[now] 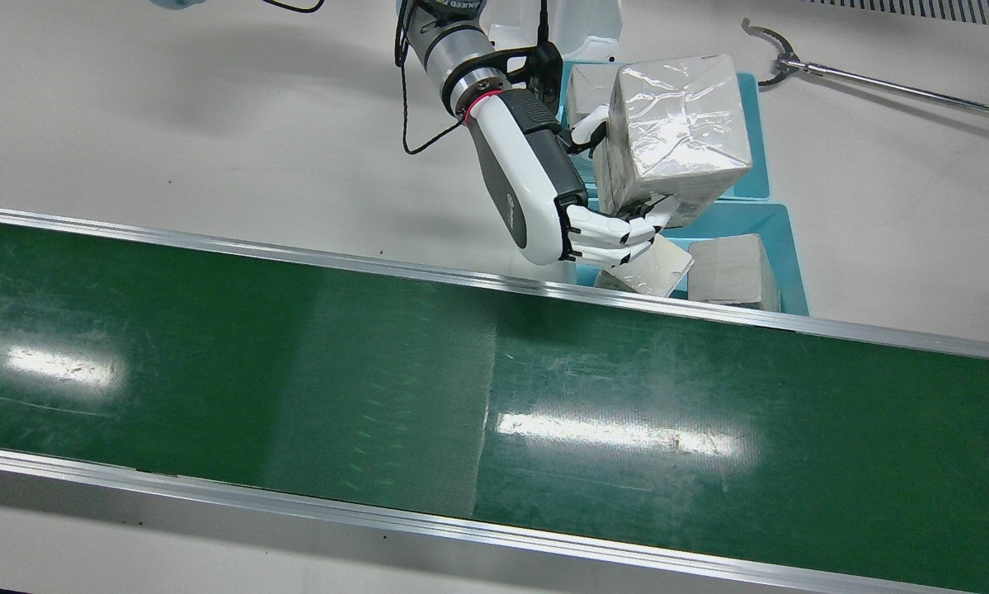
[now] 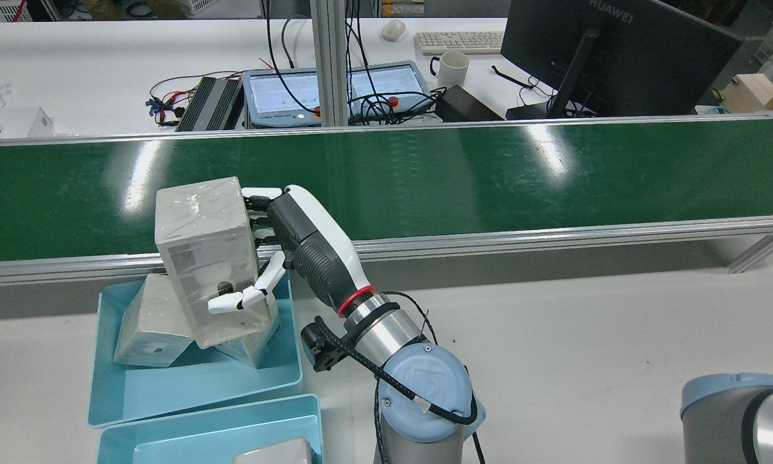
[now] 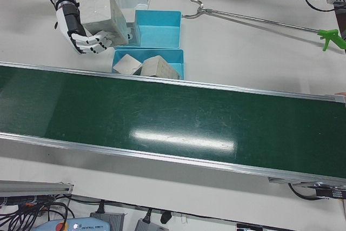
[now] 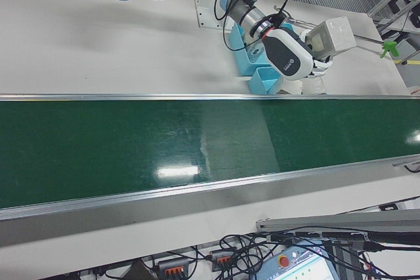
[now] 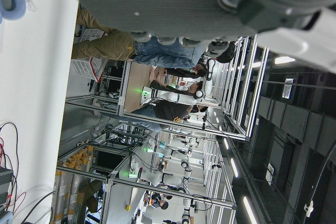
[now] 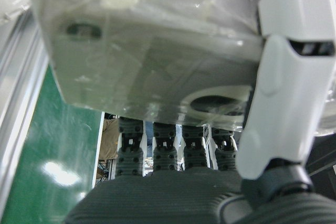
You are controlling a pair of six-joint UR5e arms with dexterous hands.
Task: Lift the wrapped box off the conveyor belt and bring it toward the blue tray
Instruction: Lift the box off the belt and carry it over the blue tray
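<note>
Rear view, green conveyor belt point(image 2: 425, 180), white table point(image 2: 586, 348)

Wrapped box point(image 1: 677, 132) (glossy film) tilted, aloft over blue tray point(image 1: 779, 227).

A long metal reacher tool point(image 3: 259, 21) with a green handle point(image 3: 330, 37) lies on the white counter point(image 1: 172, 124), its claw end near the trays. Beyond the far side of the belt, a second counter holds a dark monitor point(image 2: 608, 55), a white keyboard point(image 2: 458, 42), a mouse point(image 2: 393, 29), a white mug point(image 2: 452, 67), a tablet with a red button point(image 2: 334, 90) and tangled cables point(image 2: 180, 96)
</note>
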